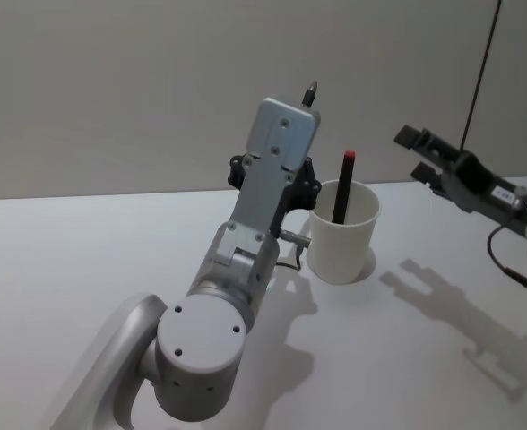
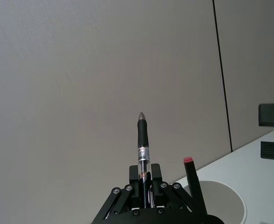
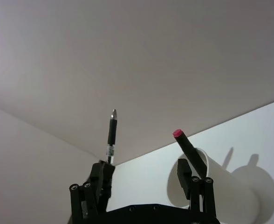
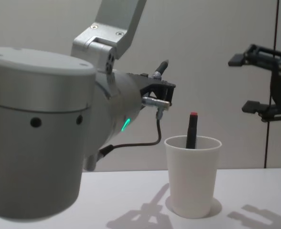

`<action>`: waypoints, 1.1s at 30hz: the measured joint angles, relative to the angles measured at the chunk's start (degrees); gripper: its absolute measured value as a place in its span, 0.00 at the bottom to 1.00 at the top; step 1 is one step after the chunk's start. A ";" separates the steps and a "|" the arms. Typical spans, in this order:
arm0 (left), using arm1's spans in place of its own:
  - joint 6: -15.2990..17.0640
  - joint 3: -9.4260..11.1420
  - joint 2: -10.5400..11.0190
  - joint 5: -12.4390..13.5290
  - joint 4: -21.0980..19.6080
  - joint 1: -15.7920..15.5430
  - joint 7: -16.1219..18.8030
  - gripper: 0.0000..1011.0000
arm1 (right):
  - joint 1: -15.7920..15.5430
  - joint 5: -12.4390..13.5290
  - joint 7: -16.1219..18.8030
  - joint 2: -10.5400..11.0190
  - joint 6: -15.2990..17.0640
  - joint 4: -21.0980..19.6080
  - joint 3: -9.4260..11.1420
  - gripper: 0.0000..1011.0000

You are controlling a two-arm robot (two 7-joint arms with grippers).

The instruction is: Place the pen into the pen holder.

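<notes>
My left gripper (image 2: 144, 183) is shut on the pen (image 2: 143, 142), a clear-barrelled pen with a black grip and a silver tip pointing up. In the head view the pen's tip (image 1: 311, 92) pokes out above the left wrist, just left of the pen holder (image 1: 342, 237), a white paper cup. In the chest view the pen (image 4: 161, 67) is up and left of the pen holder's (image 4: 193, 176) rim. A black pen with a red end (image 1: 344, 184) stands in the cup. My right gripper (image 1: 418, 154) hovers open and empty to the right of the cup, above rim height.
The white table (image 1: 66, 251) stretches around the cup, crossed by the arms' shadows. A grey wall rises behind it, with a thin dark seam between panels at the right. The left arm's big elbow joint (image 4: 30, 129) looms at the near left.
</notes>
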 joint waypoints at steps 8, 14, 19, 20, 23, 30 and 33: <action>0.00 0.00 0.01 0.00 0.00 0.00 0.00 0.15 | 3.11 8.93 -2.49 -1.08 0.83 2.37 -0.24 0.99; 0.00 0.00 0.00 0.00 0.00 0.00 0.00 0.15 | 5.81 13.93 -3.87 -2.65 1.34 4.34 -1.46 0.99; 0.00 0.00 0.00 0.00 0.00 0.00 0.00 0.15 | 7.87 15.56 -4.93 -3.83 1.40 5.78 -2.64 0.99; 0.00 0.00 0.00 0.00 0.00 0.00 0.00 0.15 | 8.08 15.59 -5.02 -3.95 1.40 5.91 -2.78 0.99; 0.00 0.00 0.00 0.00 0.00 0.00 0.00 0.15 | 9.23 15.57 -5.76 -4.55 1.35 6.75 -3.62 0.99; 0.00 0.00 0.00 0.00 0.00 0.00 0.00 0.15 | 11.06 13.53 -7.14 -5.49 0.55 8.13 -5.19 0.99; -0.01 0.00 0.00 0.00 0.00 0.00 0.00 0.15 | 11.73 12.13 -7.69 -5.75 0.15 8.65 -5.83 0.99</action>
